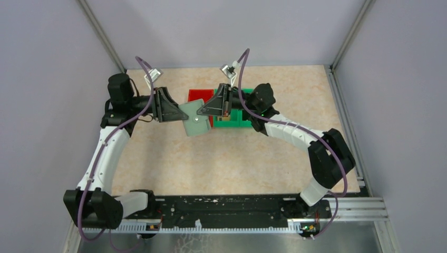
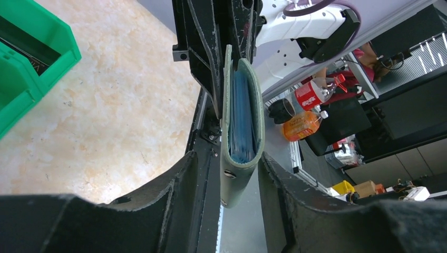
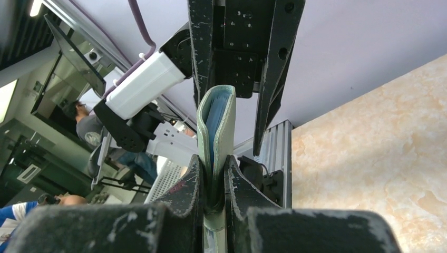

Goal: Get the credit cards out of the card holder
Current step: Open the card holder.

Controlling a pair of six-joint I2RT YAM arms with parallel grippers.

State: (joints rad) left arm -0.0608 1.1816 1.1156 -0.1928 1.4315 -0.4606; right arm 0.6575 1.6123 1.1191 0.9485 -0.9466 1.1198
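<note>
The grey-green card holder hangs in the air between both arms, above the table in front of the bins. My right gripper is shut on one edge of it; the right wrist view shows the jaws pinching the folded holder. My left gripper is open and straddles the opposite edge. In the left wrist view there is a gap beside the holder. Blue layered edges show inside the fold. I cannot tell credit cards from pockets there.
A red bin and a green bin stand at the back middle of the beige table, just behind the grippers. The green bin shows at the left in the left wrist view. Grey walls enclose the table.
</note>
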